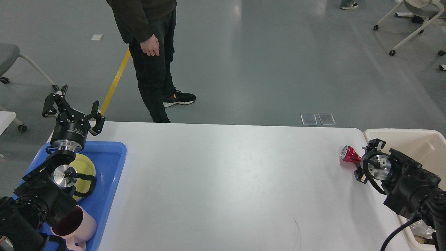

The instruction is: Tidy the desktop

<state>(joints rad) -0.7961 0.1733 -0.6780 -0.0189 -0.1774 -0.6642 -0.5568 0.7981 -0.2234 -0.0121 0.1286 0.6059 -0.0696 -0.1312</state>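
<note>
The large white rectangular desktop [230,184] fills the middle of the view and looks nearly tidied; only a small red metallic flared object [349,155] lies near its right edge, touching the right gripper [364,162], whose finger state I cannot tell; the left gripper [73,108] hovers spread above the blue rectangular plastic tray [108,174] holding a yellow round plate [85,164] and pink plastic mug [78,226]; the cream plastic bin [418,141] waits just beside; nothing blocks the way.

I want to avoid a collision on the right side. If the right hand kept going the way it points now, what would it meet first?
The right hand points left, toward the red metallic object lying on the desktop, so that comes first. The two look already touching or nearly so; depth is unclear, and the fingers can't be told apart.
</note>
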